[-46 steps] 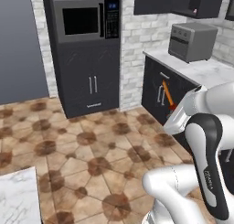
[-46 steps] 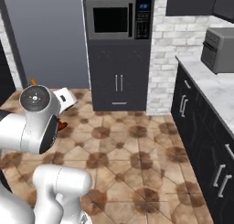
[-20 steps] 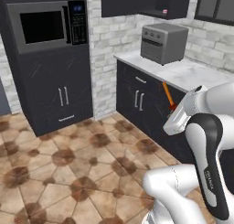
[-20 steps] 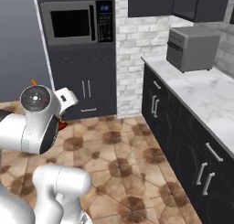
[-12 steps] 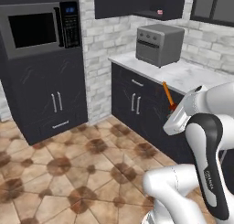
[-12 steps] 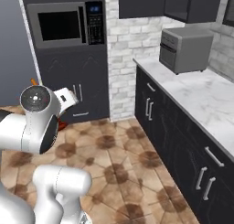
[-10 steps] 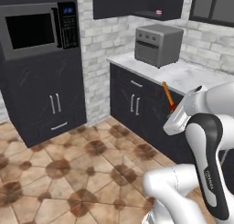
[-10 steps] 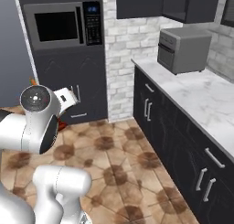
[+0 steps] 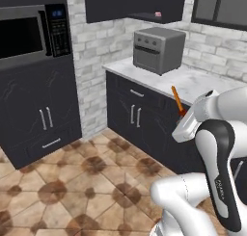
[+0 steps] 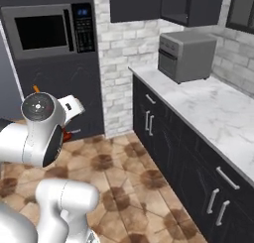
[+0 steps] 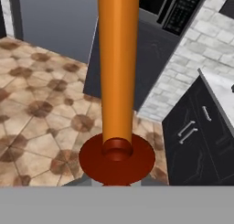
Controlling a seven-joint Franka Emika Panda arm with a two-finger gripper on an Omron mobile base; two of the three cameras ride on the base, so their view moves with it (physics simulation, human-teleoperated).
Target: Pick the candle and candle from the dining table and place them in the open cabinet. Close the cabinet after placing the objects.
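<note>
Arm: white Franka, dark joints, rising from the lower right of the left base view and the lower left of the right base view, folded tightly back on itself. Upper link stands near upright, elbow bent sharply.

Wrist: white hand block angled up and forward at mid-height.

Gripper: jaws drawn fully together, clamped on the candle, apparently at its dark red base, though the fingertips themselves are hidden behind that base in the hand view. The orange stick leans slightly out of the hand in the left base view.
</note>
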